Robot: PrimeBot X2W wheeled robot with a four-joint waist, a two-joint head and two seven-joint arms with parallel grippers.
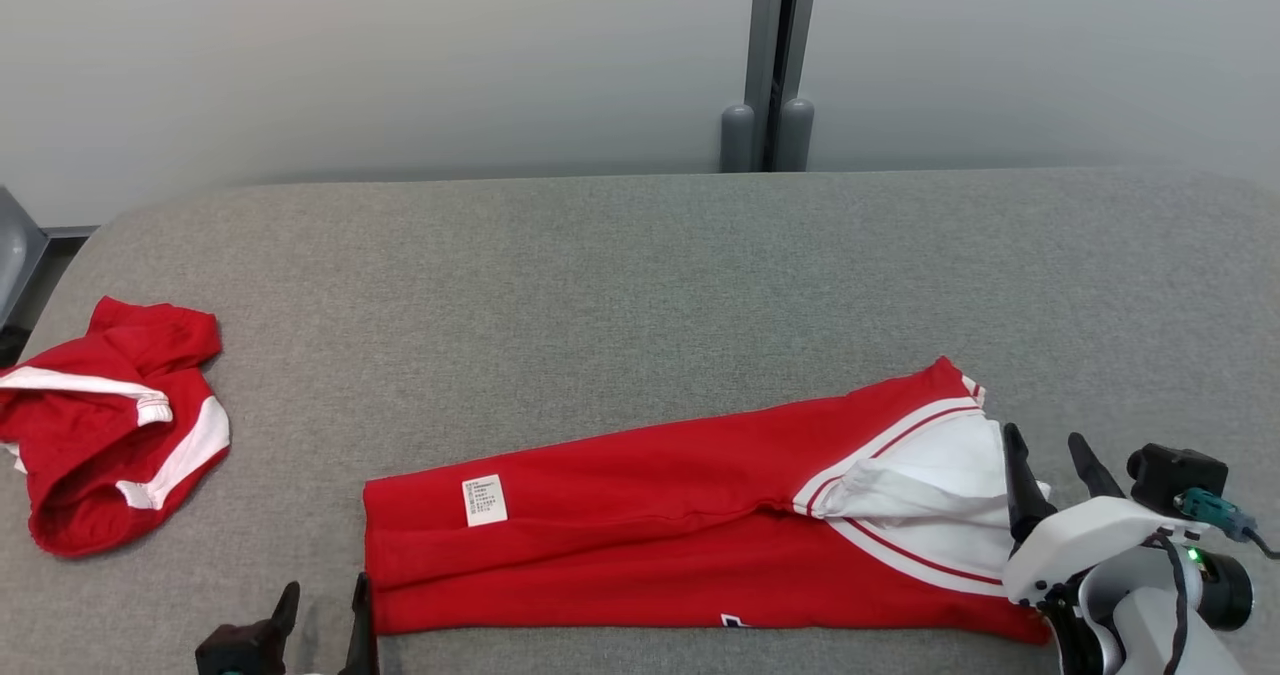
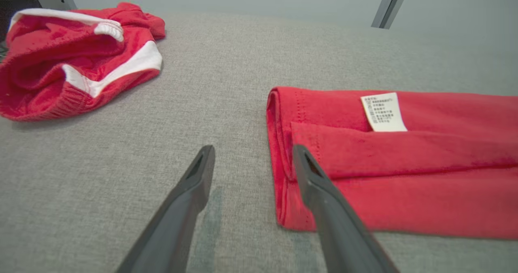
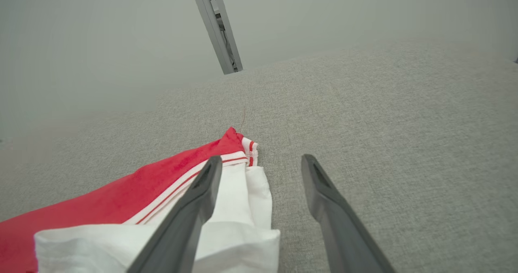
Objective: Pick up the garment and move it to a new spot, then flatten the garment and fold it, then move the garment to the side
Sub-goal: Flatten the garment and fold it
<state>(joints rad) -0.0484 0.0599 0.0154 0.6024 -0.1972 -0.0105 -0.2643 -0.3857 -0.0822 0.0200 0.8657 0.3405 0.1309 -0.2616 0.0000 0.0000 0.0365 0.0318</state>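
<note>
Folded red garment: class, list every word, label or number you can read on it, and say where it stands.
White care label on the folded red garment: several printed lines, too small to read.
A white mark at the garment's near edge: cut off, unreadable.

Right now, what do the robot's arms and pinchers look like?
The left gripper and right gripper each have two long dark grey fingers tapering to narrow, rounded tips. The right wrist is a smooth white shell carrying a black box, a teal plug with a black cable, and a small green light.
</note>
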